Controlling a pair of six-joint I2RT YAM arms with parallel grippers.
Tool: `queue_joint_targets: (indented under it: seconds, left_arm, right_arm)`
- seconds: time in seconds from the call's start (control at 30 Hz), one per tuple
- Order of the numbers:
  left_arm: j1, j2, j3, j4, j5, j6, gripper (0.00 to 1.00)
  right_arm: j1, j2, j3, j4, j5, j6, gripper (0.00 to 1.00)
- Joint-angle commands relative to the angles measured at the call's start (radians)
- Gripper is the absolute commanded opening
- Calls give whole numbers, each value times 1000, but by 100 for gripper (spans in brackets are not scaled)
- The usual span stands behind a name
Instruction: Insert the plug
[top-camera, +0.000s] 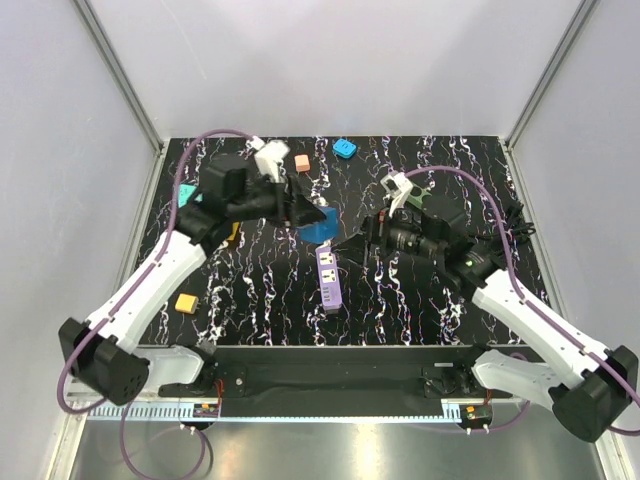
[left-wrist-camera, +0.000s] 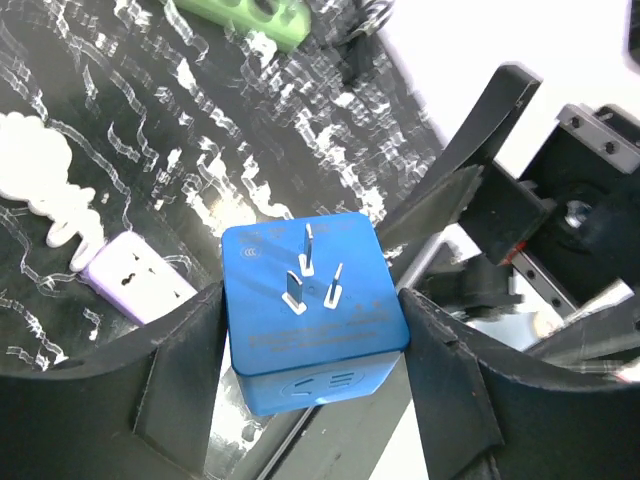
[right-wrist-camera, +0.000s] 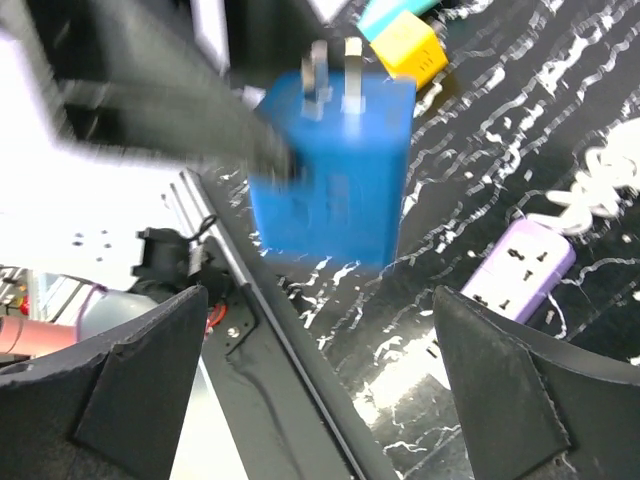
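Observation:
My left gripper (left-wrist-camera: 312, 330) is shut on a blue cube plug (left-wrist-camera: 305, 300) with three metal prongs pointing toward the wrist camera. It holds the plug above the table's middle (top-camera: 318, 228). The purple power strip (top-camera: 329, 276) lies just in front of it, its socket end also showing in the left wrist view (left-wrist-camera: 140, 285) and the right wrist view (right-wrist-camera: 518, 262). My right gripper (top-camera: 352, 243) is open and empty, facing the plug from the right; the plug shows blurred in its view (right-wrist-camera: 335, 175).
Small coloured adapters lie around: yellow (top-camera: 186, 303) at front left, orange (top-camera: 302, 162) and blue (top-camera: 344, 148) at the back. A white cable (left-wrist-camera: 45, 180) runs from the strip. A green holder (left-wrist-camera: 245, 15) sits at the far side.

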Motion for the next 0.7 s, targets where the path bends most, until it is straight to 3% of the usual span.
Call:
queue_joint_targets:
  seconds: [0.0, 0.07, 0.13, 0.17, 0.2, 0.23, 0.3, 0.4, 0.53, 0.67]
  left_arm:
    - [89, -108, -68, 345, 327, -114, 0]
    - [128, -136, -135, 491, 432, -201, 0]
    - [132, -151, -180, 697, 450, -326, 0]
    - [132, -165, -218, 758, 442, -362, 0]
    - [132, -173, -239, 892, 433, -442, 0]
    - [132, -181, -262, 964, 416, -485, 0]
    - [131, -205, -328, 1146, 330, -594, 0]
    - [129, -213, -407, 1336, 192, -715, 0]
    - [129, -219, -488, 1464, 51, -809, 0]
    - [128, -236, -517, 1480, -68, -806, 0]
  right_arm:
    - [-5, -65, 11, 78, -58, 23, 100]
    - [-9, -79, 5, 133, -118, 69, 100]
    - [-11, -79, -24, 271, -178, 177, 100]
    - [-11, -78, -44, 348, -184, 237, 100]
    - [-11, -73, -98, 534, -183, 304, 100]
    - [-11, -52, -122, 631, -175, 439, 100]
    - [-10, -18, -167, 869, -140, 536, 100]
    - [-10, 60, -187, 1083, -63, 674, 100]
    - [-6, 105, -147, 1110, 21, 667, 100]
    - [1, 119, -104, 1105, 74, 626, 99]
